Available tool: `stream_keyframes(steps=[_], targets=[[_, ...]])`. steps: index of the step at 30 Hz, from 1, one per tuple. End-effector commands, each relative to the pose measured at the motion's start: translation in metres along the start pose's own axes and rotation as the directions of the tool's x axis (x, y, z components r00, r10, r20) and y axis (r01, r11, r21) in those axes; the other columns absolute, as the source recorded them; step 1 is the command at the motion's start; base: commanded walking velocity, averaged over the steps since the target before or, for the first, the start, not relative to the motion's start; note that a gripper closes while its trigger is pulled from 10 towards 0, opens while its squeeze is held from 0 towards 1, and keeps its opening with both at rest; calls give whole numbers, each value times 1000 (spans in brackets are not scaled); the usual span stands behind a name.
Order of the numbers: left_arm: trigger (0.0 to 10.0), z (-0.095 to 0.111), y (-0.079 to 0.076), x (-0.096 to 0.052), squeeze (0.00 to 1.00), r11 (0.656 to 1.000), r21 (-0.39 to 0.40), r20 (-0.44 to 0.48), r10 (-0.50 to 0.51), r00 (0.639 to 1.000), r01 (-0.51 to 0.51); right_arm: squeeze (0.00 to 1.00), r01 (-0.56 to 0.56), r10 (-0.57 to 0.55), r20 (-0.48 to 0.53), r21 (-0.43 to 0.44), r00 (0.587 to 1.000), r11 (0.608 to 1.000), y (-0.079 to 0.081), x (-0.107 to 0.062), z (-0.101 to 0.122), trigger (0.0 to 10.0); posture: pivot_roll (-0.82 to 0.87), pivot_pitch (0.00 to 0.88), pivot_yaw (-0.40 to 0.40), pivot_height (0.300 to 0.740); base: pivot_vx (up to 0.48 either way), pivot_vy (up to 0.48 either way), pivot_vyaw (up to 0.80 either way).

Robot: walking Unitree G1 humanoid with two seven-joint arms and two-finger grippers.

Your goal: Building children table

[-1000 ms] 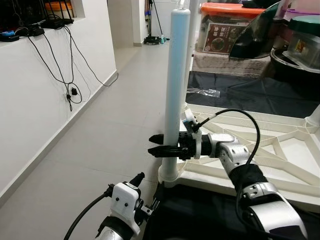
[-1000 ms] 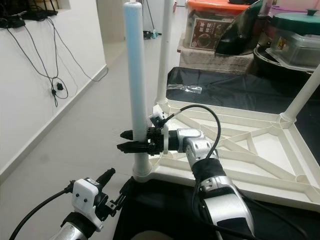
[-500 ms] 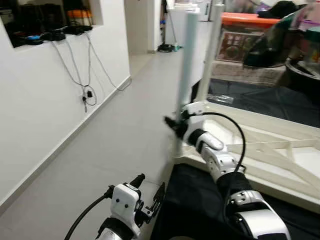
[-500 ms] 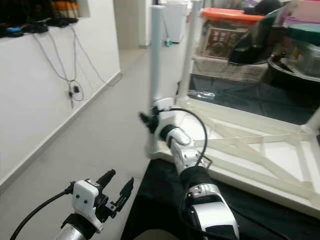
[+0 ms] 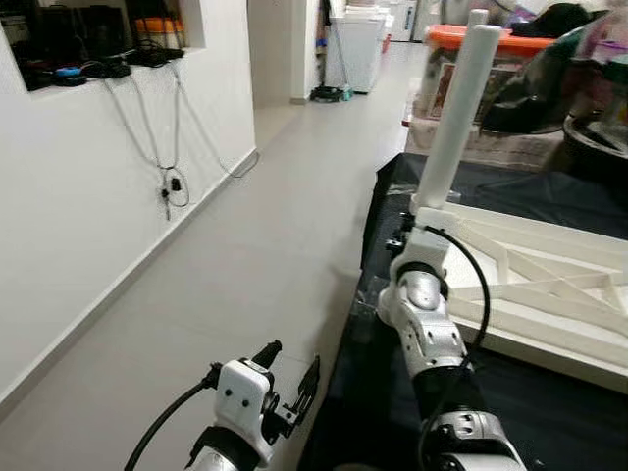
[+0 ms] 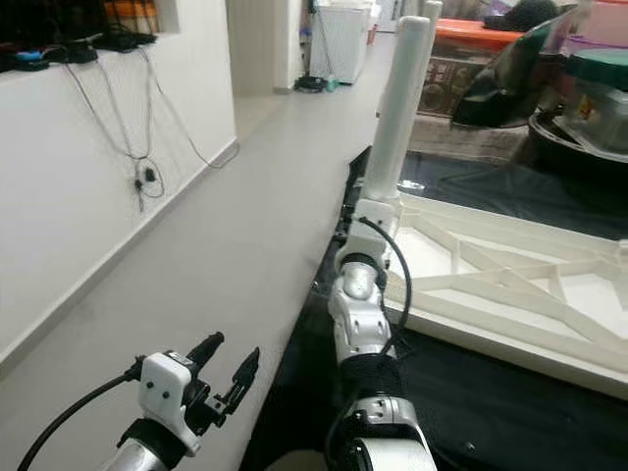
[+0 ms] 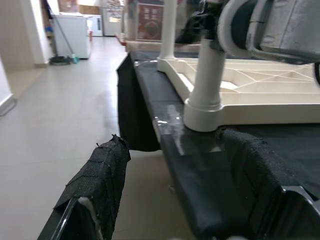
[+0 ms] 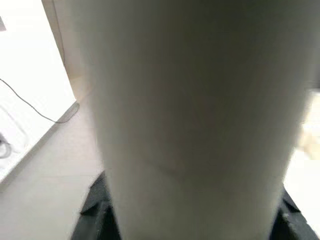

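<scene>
You're mid leg-fitting: the white leg (image 5: 453,128) stands in the corner socket of the upturned table frame (image 5: 549,285), leaning a bit. Your right gripper (image 5: 404,234) is clenched round it low down. Left gripper (image 5: 294,378) hangs open, idle. Next: keep twisting, screw it in.

You have: black cloth (image 5: 549,392) underfoot; cables (image 5: 167,128) down the wall; orange-lidded bin (image 5: 442,74); white appliance (image 5: 358,44) far back.

From my feed the table leg (image 5: 456,118) looks like smooth matt white plastic, same as the frame (image 5: 549,285); black cloth (image 7: 200,165) underneath, glossy floor tiles (image 5: 245,265).
</scene>
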State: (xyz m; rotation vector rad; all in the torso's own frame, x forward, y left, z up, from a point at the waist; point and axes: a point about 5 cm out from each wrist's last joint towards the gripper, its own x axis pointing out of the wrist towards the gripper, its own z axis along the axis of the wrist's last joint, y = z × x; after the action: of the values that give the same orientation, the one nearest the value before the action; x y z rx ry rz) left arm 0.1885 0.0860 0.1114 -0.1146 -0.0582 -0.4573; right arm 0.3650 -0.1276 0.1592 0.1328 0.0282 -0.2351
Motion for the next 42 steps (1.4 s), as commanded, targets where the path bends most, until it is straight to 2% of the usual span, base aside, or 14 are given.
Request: stream_keyframes(steps=[1,4,5,11,13,14,21,28,29,31,36,38,40,42], targets=[[10000,-2,0,0,0,1000,-14,-12,1,1000,-1,1000,-105,105,1,45,994,993,6,-3,-6,10000,50,0,-30,740,0,0,0],[10000,-2,0,0,0,1000,-15,-12,2,1000,-2,1000,-225,222,50,63,974,972,16,-5,0,10000,50,0,-30,740,0,0,0],[10000,-2,0,0,0,1000,-16,-12,2,1000,-2,0,-349,342,86,85,936,933,23,-4,5,10000,50,0,-30,740,0,0,0],[10000,-1,0,1,0,1000,-16,-11,1,1000,-2,0,-565,555,123,67,823,823,29,-3,13,10000,46,0,-29,740,0,0,0],[10000,-1,0,2,0,1000,-16,-10,1,1000,-1,0,-846,849,-13,67,529,528,29,-9,9,10000,49,0,-31,740,0,0,0],[10000,-1,0,2,0,1000,-16,-10,1,1000,-1,0,-846,849,-13,67,529,528,29,-9,9,10000,49,0,-31,740,0,0,0],[10000,-1,0,2,0,1000,-12,-9,0,1000,0,0,-987,980,-187,156,-63,-34,26,-29,7,10000,59,0,-36,740,0,0,0],[10000,-1,-1,2,0,1000,-12,-10,0,1000,-1,0,-975,964,-191,165,-183,-152,37,-28,11,10000,66,0,-39,740,0,0,0],[10000,-1,-1,2,0,1000,-11,-10,1,1000,-1,0,-973,958,-203,155,-204,-174,40,-28,11,2667,68,0,-42,740,0,0,0],[10000,-1,-1,2,0,1000,-12,-10,2,1000,-2,0,-973,955,-212,150,-205,-175,42,-28,10,0,68,0,-42,740,0,0,0],[10000,-2,-1,1,0,1000,-14,-11,3,1000,-3,0,-992,970,-219,93,-107,-88,42,-24,7,0,67,0,-43,740,0,0,0],[10000,-3,-2,2,0,1000,-16,-13,1,1000,-1,0,-992,971,-209,18,115,121,38,-15,1,0,67,0,-43,740,0,0,0],[10000,-3,-2,2,0,1000,-16,-13,1,1000,-1,0,-992,971,-209,18,115,121,38,-15,1,0,67,0,-43,740,0,0,0],[10000,-4,-2,1,0,1000,-17,-14,0,1000,0,0,-830,807,-202,-63,555,555,23,9,-5,0,52,0,-34,740,0,0,0]])
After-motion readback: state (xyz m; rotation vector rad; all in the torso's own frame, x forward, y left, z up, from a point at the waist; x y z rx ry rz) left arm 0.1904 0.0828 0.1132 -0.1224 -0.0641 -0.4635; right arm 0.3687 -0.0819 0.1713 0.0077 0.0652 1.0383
